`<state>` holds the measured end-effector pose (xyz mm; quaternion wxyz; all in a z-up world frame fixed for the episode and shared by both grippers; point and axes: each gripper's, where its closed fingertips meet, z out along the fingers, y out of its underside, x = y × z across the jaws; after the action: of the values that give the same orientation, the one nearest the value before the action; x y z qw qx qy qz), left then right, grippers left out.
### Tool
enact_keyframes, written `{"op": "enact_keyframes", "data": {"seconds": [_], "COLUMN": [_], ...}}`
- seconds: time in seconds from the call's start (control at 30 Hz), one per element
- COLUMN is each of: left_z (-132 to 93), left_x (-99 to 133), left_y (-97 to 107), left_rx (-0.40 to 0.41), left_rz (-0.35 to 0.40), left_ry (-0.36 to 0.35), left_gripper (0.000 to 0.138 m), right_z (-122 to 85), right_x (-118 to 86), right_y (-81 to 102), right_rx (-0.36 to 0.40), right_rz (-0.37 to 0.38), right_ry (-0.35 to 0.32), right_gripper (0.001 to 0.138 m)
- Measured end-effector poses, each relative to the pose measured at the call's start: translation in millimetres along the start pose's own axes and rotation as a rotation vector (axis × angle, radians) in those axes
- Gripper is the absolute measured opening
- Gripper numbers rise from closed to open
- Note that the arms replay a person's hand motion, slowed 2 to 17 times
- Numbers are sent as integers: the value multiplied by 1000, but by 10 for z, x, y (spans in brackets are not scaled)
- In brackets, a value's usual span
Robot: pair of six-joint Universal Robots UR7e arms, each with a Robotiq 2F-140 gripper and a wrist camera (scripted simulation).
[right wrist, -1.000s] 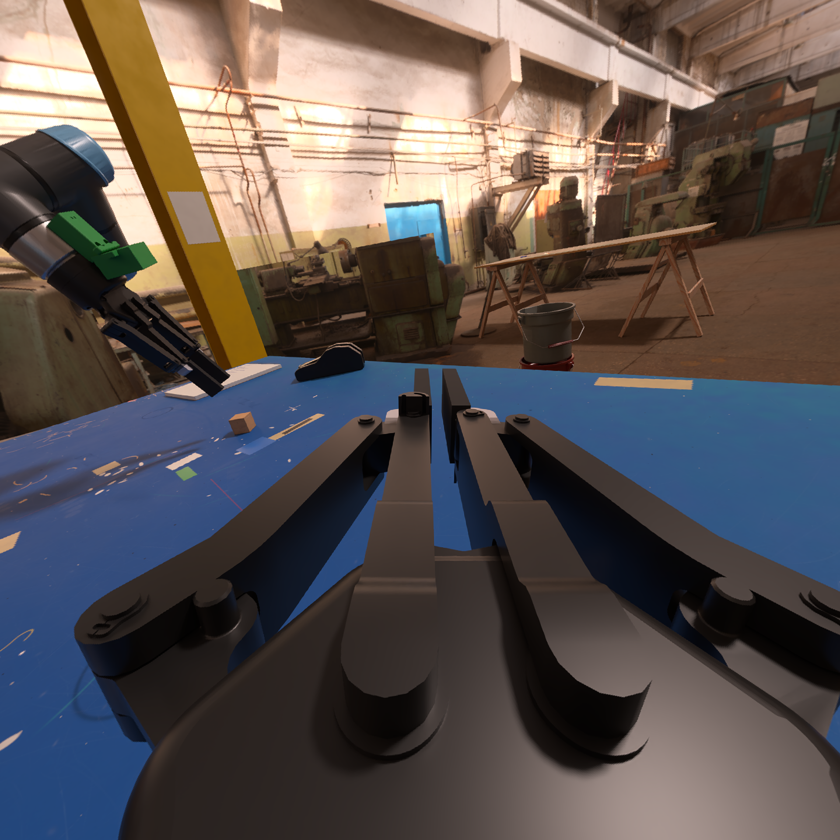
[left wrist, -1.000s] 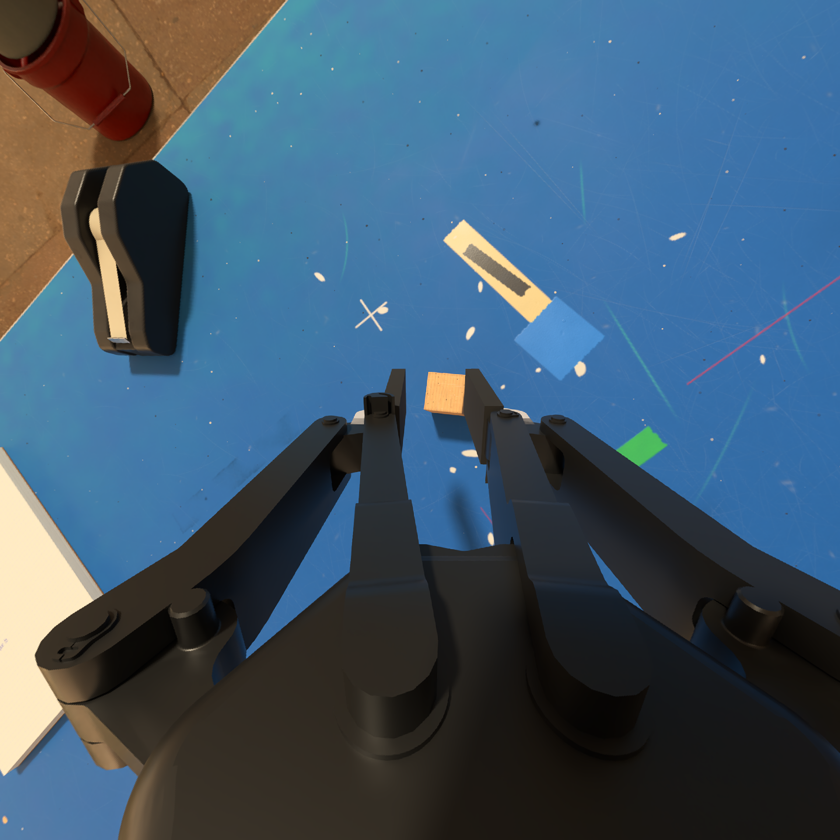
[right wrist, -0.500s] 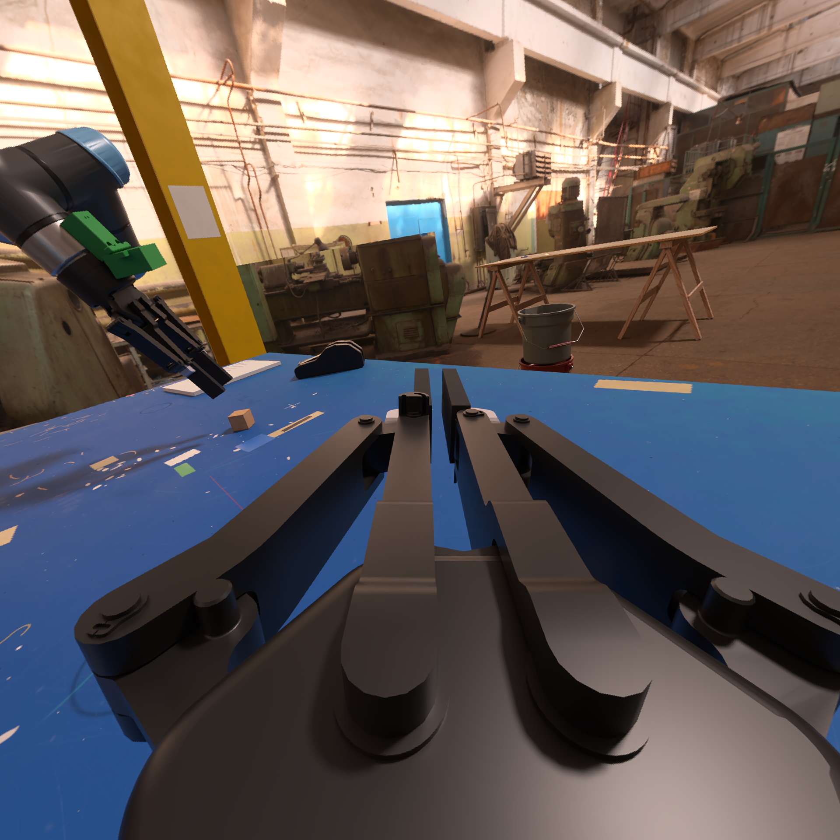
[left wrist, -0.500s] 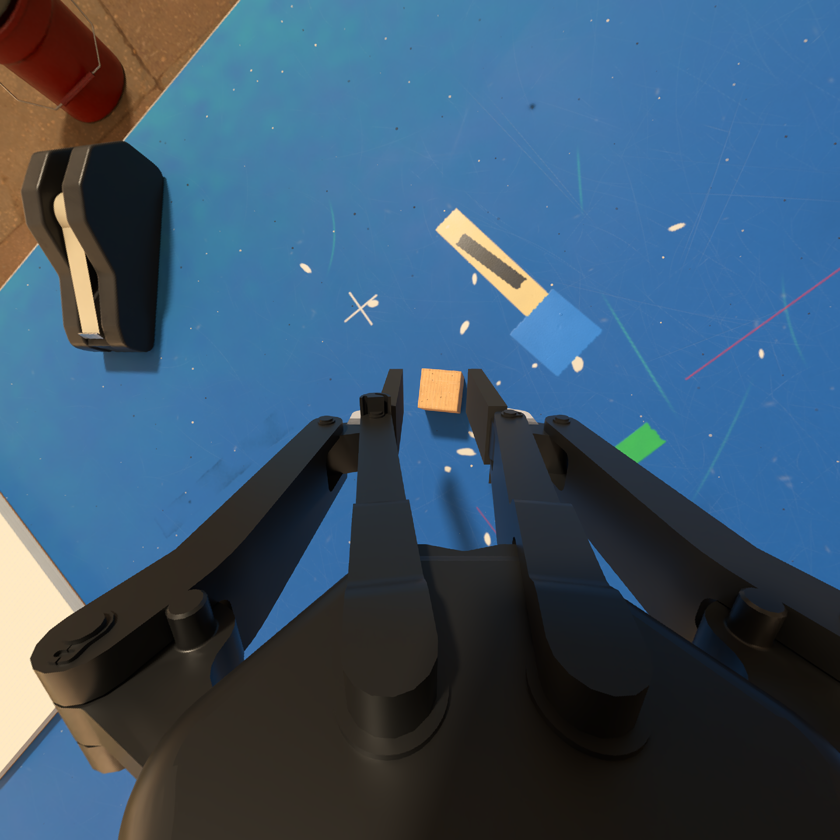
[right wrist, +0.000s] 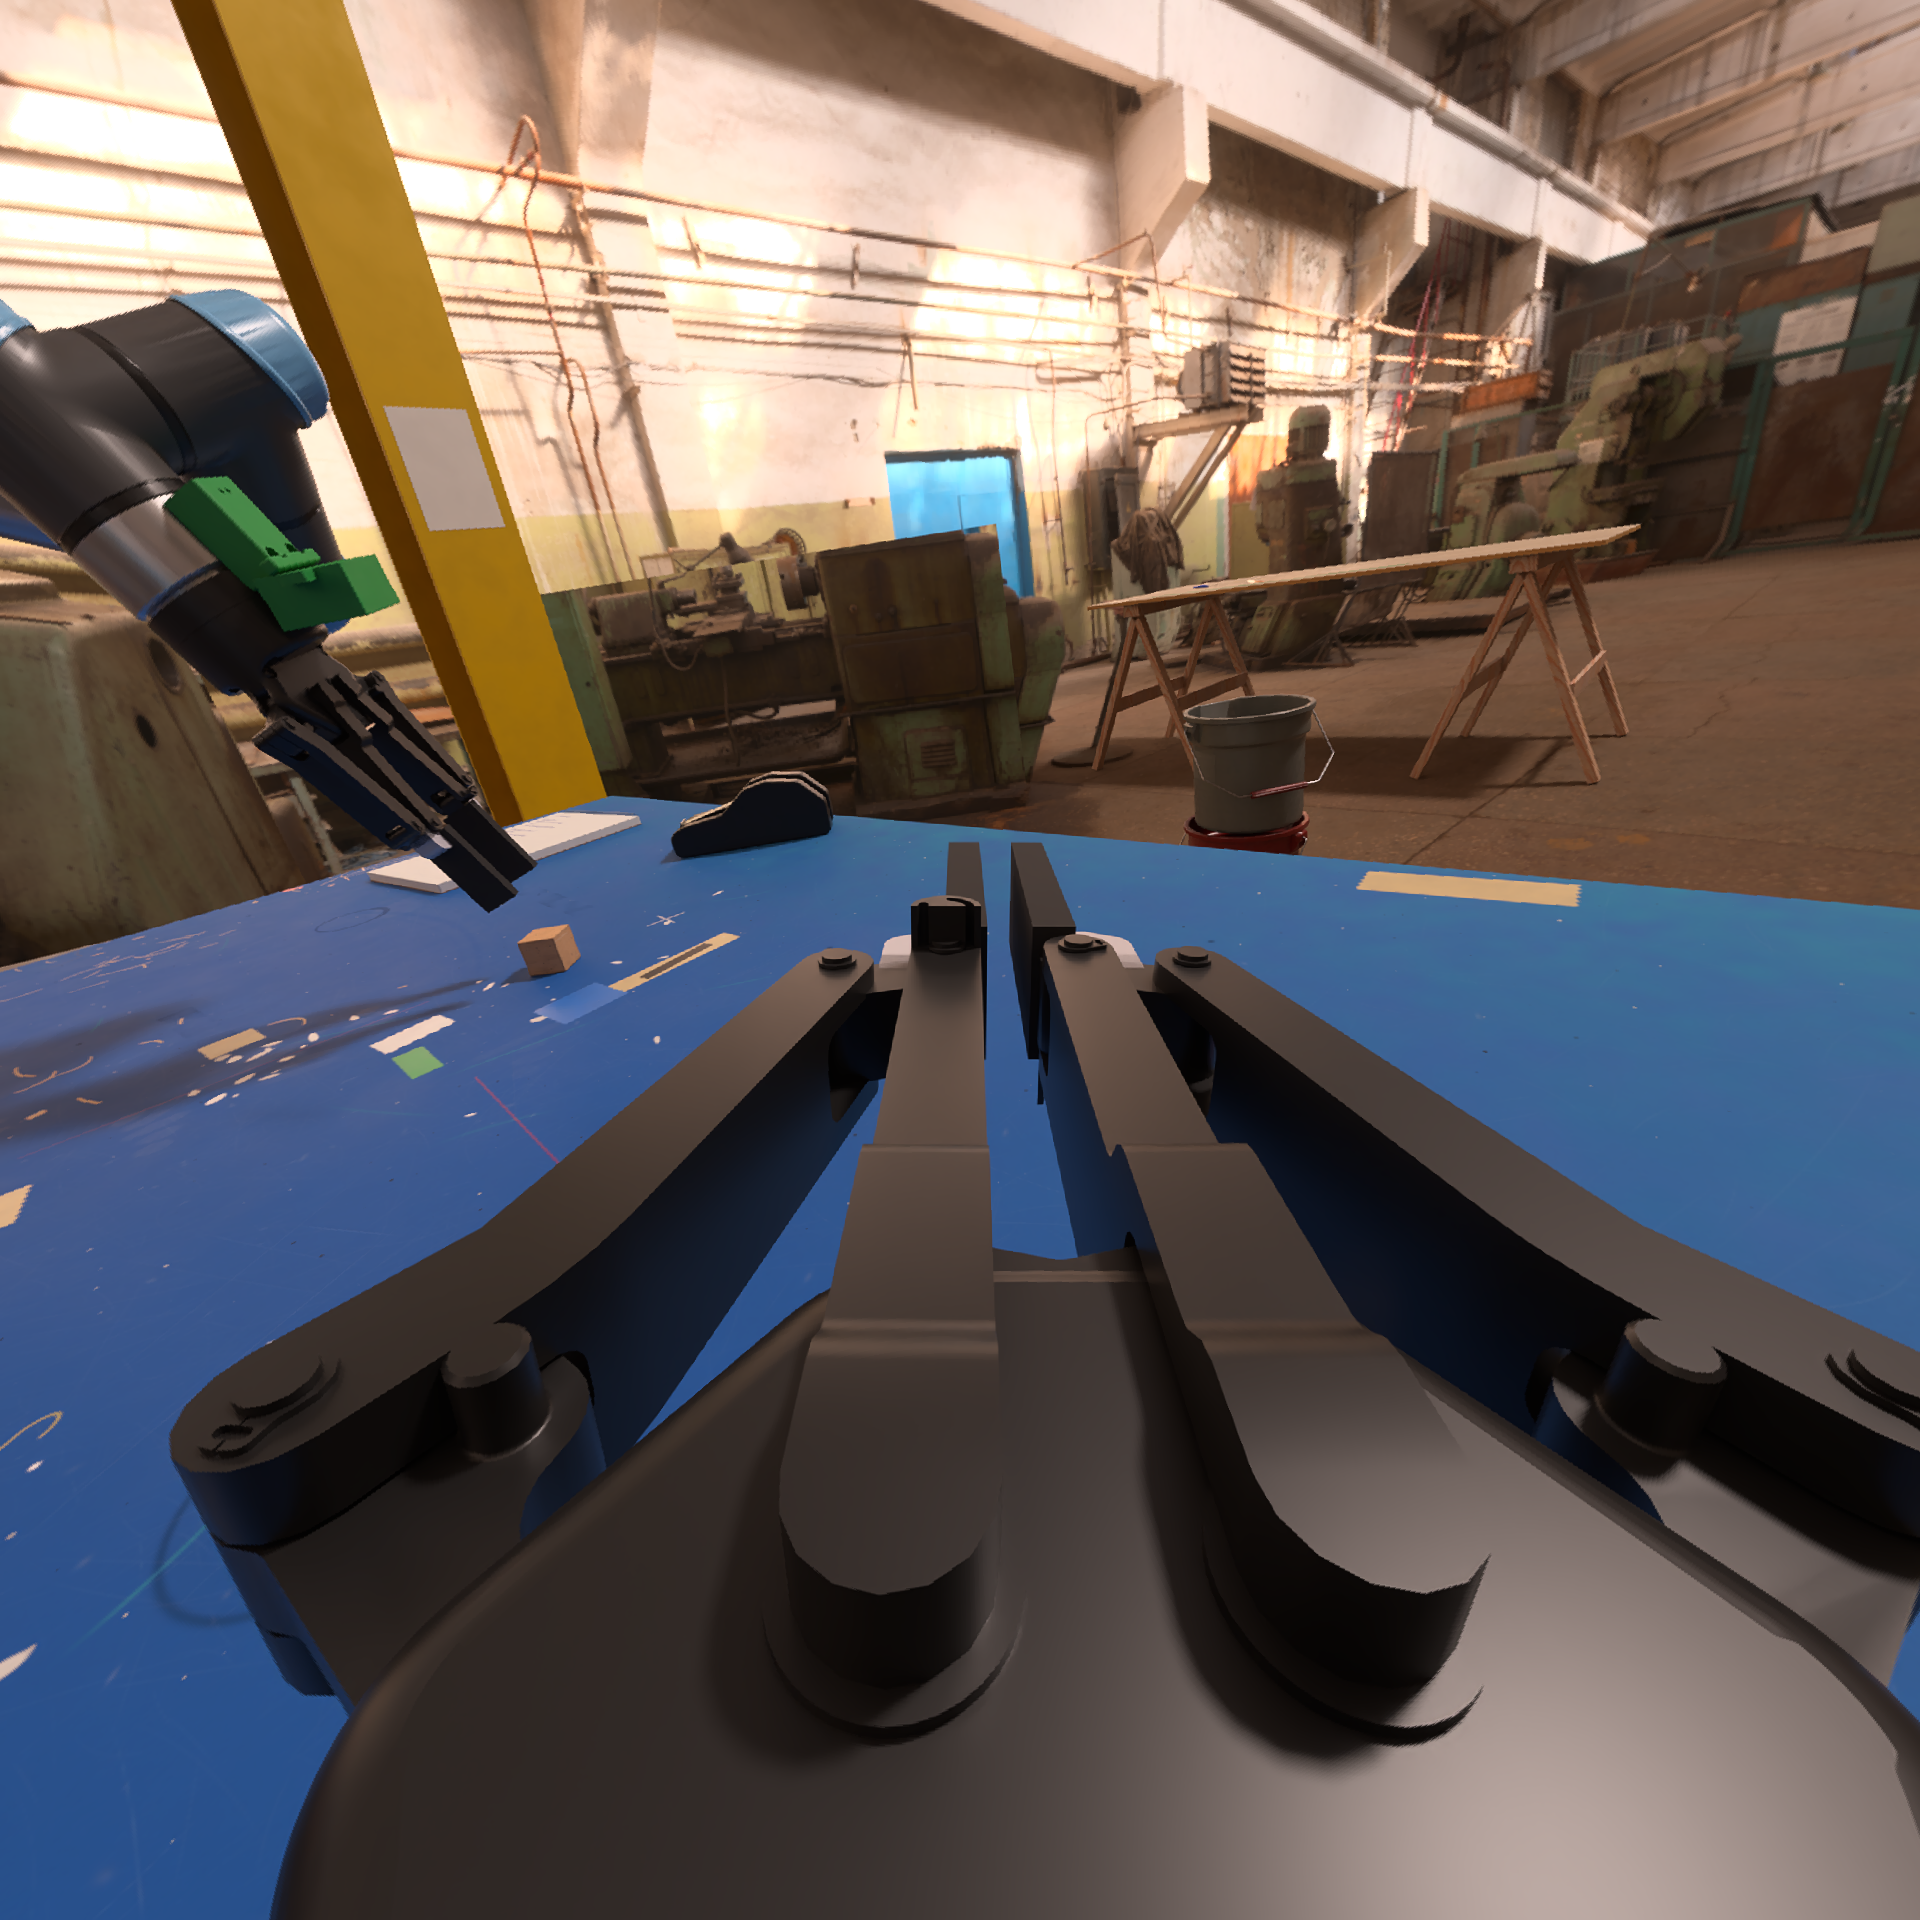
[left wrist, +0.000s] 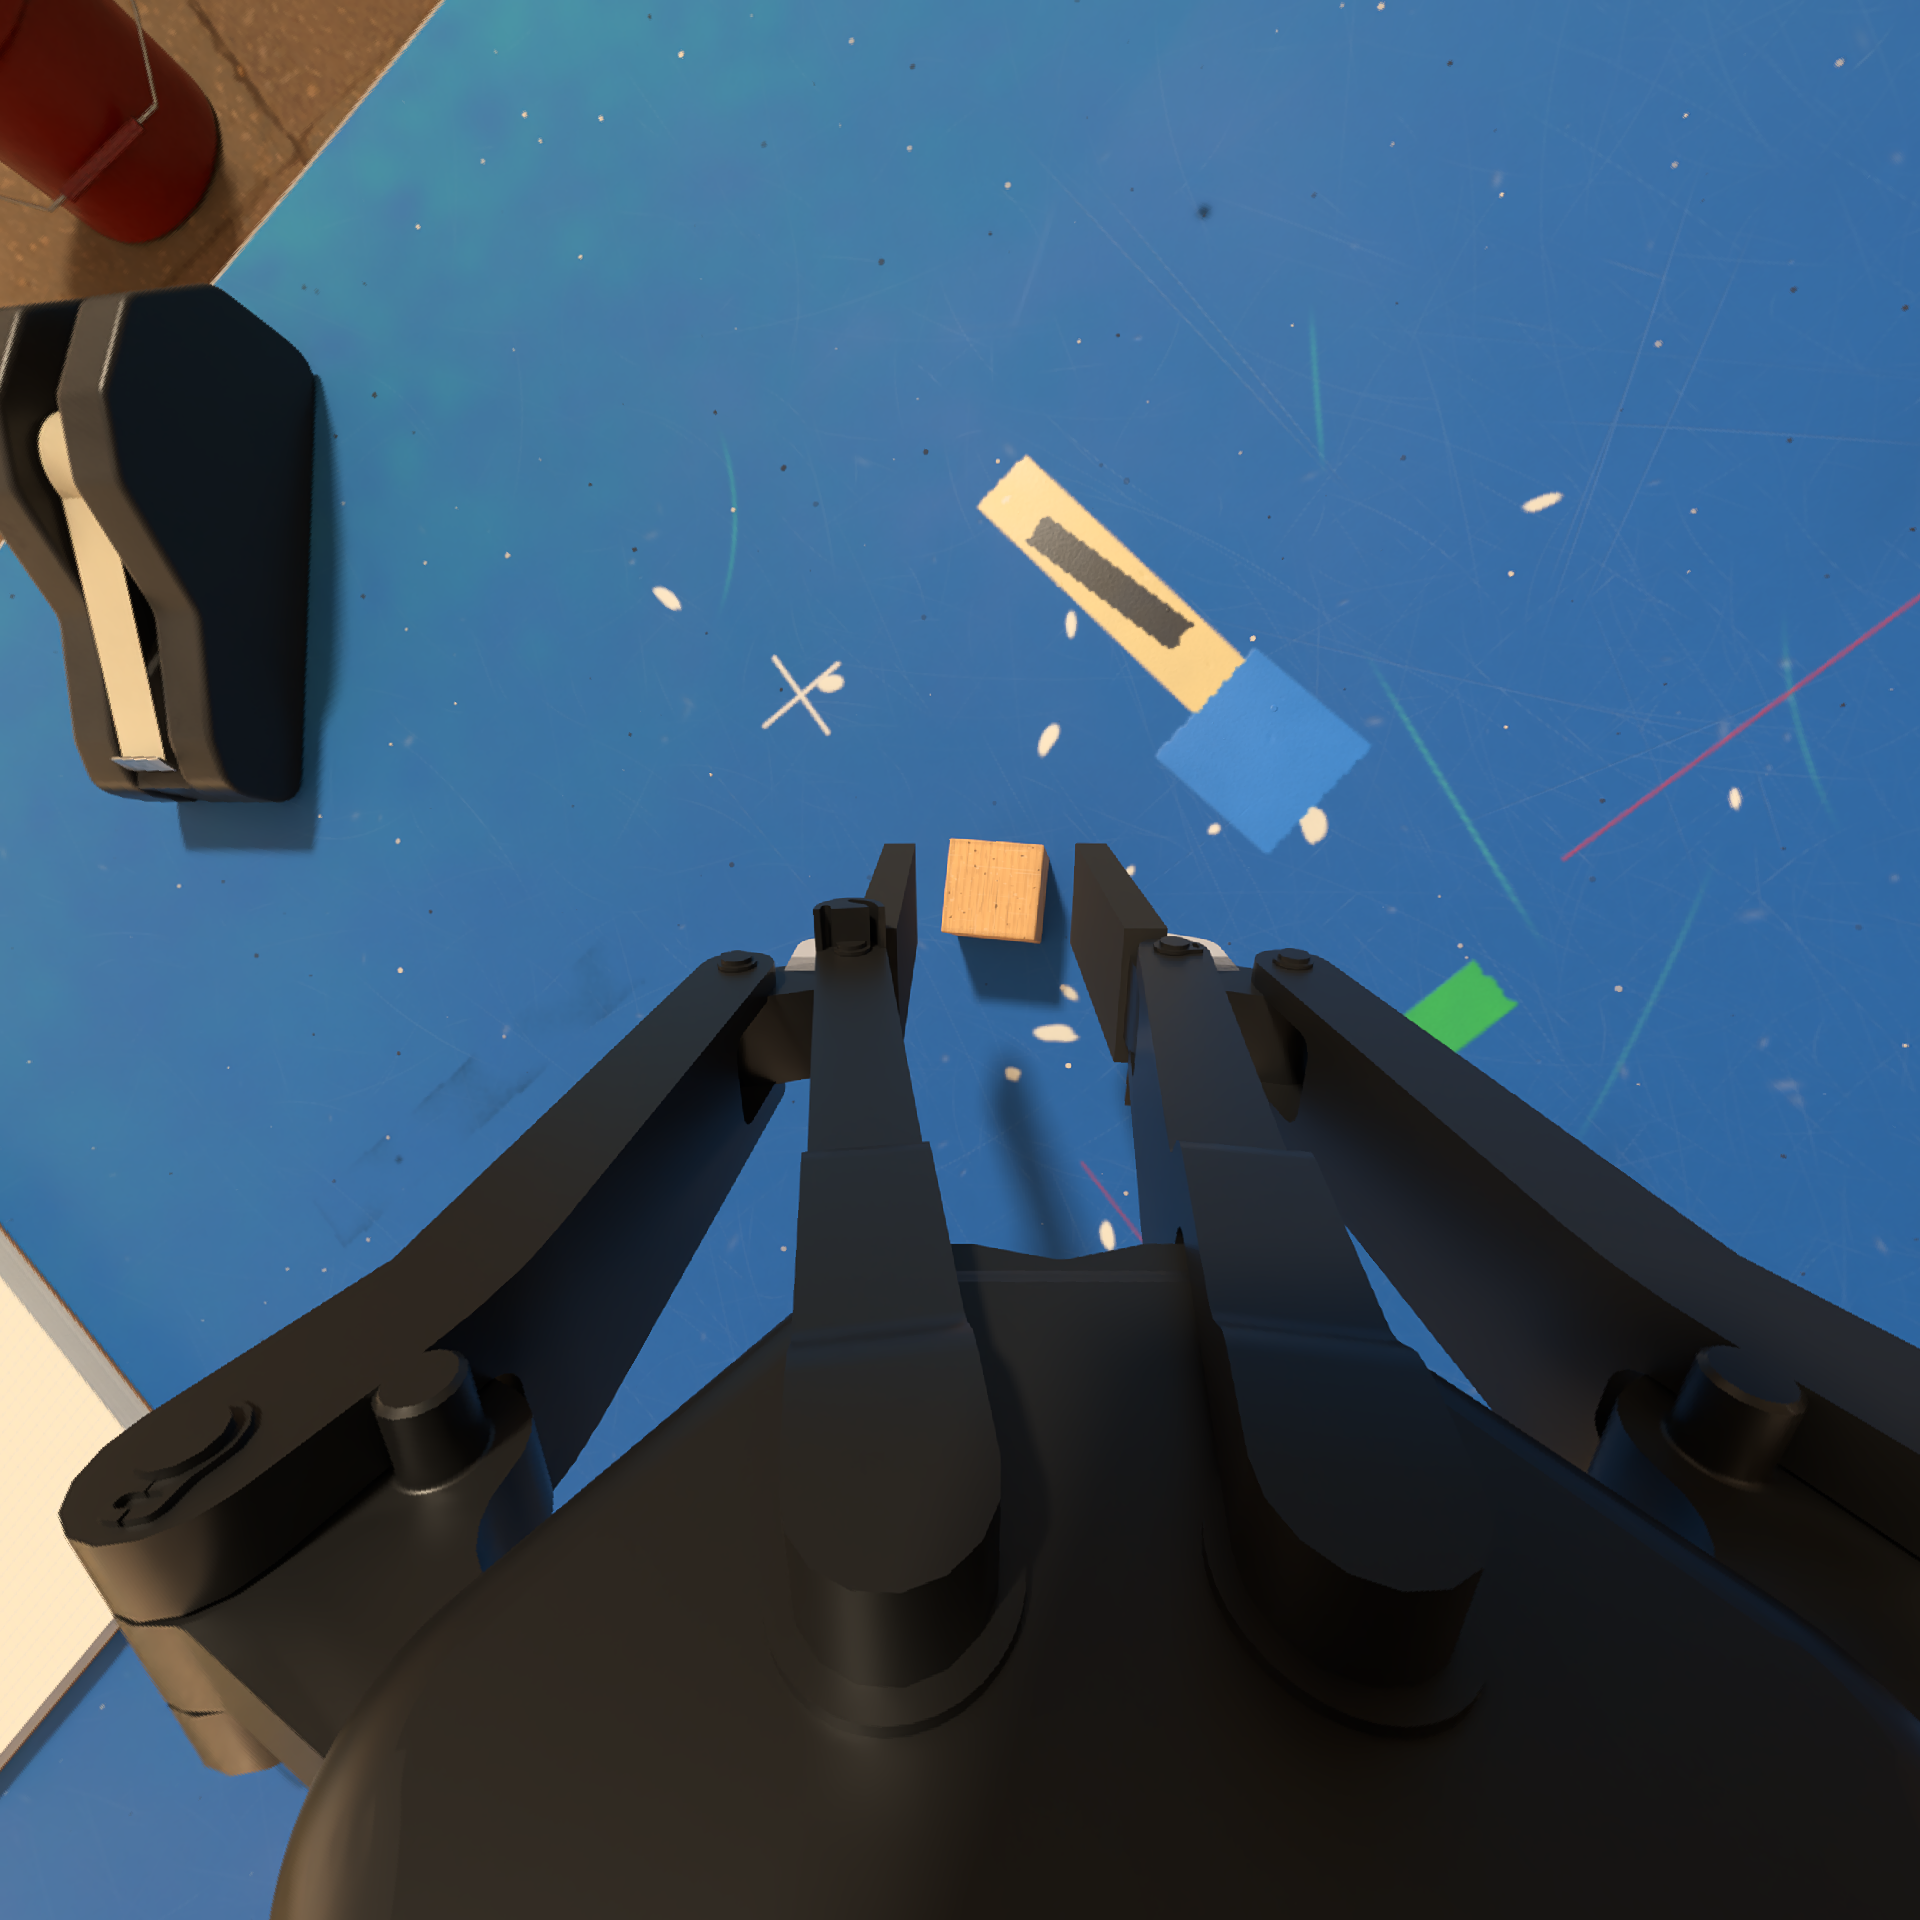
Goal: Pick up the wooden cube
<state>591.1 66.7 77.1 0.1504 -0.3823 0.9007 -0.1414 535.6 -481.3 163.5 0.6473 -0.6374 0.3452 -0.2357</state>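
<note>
The wooden cube point(left wrist: 992, 890) is small and light brown and sits on the blue table point(left wrist: 1351, 260). In the left wrist view it lies centred in the gap between my open left gripper's point(left wrist: 995, 883) two black fingers, with blue showing on both sides. In the right wrist view the left gripper point(right wrist: 488, 878) hangs tilted just above and left of the cube point(right wrist: 548, 949), not touching it. My right gripper point(right wrist: 995, 873) is shut and empty, held low over the table far from the cube.
A black tape-dispenser-like object point(left wrist: 177, 540) lies left of the cube near the table edge, beside a white board point(left wrist: 42, 1507). Flat tape patches lie right of the cube: tan point(left wrist: 1107, 582), blue point(left wrist: 1262, 748), green point(left wrist: 1460, 1003). A red bucket point(left wrist: 104, 114) stands on the floor.
The left gripper has shifted a little, so the cube now sits more centred between its fingers. Its opening has widened a little. The right gripper has moved slightly.
</note>
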Motion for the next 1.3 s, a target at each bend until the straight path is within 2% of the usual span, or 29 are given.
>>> {"op": "enact_keyframes", "data": {"seconds": [1.3], "left_z": [187], "left_x": [28], "left_y": [37], "left_rx": [-45], "left_rz": [22], "left_ry": [49], "left_gripper": [48], "right_z": [3], "right_x": [-36], "right_y": [22], "right_rx": [-17], "right_rz": [-33], "right_ry": [-4], "right_gripper": [8]}}
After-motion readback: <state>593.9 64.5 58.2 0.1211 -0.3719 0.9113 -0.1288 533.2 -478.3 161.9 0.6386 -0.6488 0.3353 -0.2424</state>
